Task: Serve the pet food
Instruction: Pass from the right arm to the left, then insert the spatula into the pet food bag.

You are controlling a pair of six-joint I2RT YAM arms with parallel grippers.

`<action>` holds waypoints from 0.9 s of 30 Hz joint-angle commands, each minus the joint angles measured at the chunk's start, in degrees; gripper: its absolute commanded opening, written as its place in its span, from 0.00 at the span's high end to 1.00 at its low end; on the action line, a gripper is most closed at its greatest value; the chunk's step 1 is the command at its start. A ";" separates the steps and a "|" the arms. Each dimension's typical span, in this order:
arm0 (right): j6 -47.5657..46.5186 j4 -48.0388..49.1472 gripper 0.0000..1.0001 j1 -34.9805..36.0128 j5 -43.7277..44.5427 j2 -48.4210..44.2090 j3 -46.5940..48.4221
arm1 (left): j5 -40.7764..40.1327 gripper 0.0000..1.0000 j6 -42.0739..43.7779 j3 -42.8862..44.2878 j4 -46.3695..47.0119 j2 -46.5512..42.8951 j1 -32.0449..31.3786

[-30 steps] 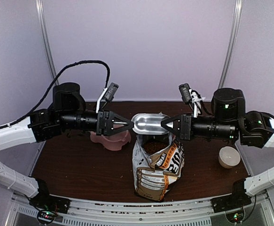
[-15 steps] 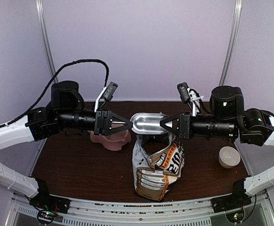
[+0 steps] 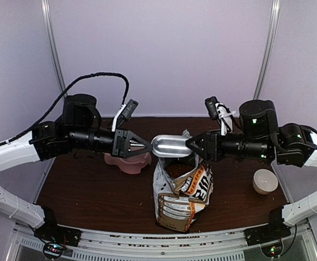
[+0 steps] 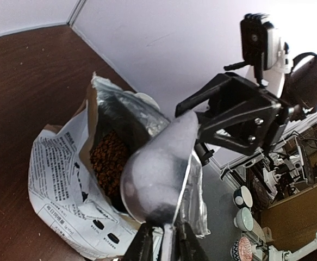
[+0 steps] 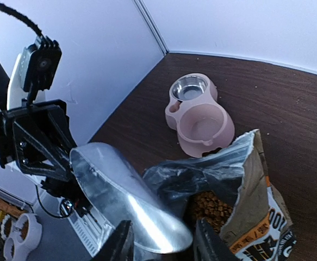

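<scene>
The metal scoop [image 3: 172,145] hangs level above the open pet food bag [image 3: 182,196]. My left gripper [image 3: 147,145] is shut on the scoop's handle [image 4: 167,242]. From the other side, my right gripper [image 3: 190,144] stands open, its fingers [image 5: 120,242] set apart either side of the scoop's [image 5: 126,198] end. Reddish-brown pet food [image 4: 106,163] shows inside the foil-lined bag mouth, right under the scoop, and also in the right wrist view [image 5: 212,209]. I cannot see into the scoop.
The pink double-basin feeder [image 3: 128,162] sits on the brown table behind the left gripper; in the right wrist view [image 5: 199,119] both basins look bare. A small white bowl [image 3: 265,181] stands at the right. The bag leans toward the front edge.
My right gripper has opened off the scoop's end. The left gripper has closed further on the handle and now carries the scoop, which has rolled slightly.
</scene>
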 commanded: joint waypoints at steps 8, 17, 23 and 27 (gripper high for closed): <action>-3.26 -10.02 0.49 -0.55 11.14 -5.82 0.73 | -5.82 1.00 -3.65 9.79 -12.58 4.08 -0.65; -3.02 -11.62 0.47 -0.73 11.84 -6.22 -1.23 | -9.65 1.00 -1.07 23.13 -25.44 12.10 -4.63; -4.02 -9.21 0.40 -0.69 7.25 -4.99 -1.19 | -16.92 1.00 2.03 30.59 -34.47 16.66 -7.86; -4.00 -9.05 0.40 -0.70 5.18 -2.59 -0.61 | -19.61 1.00 2.48 32.86 -36.59 18.89 -9.31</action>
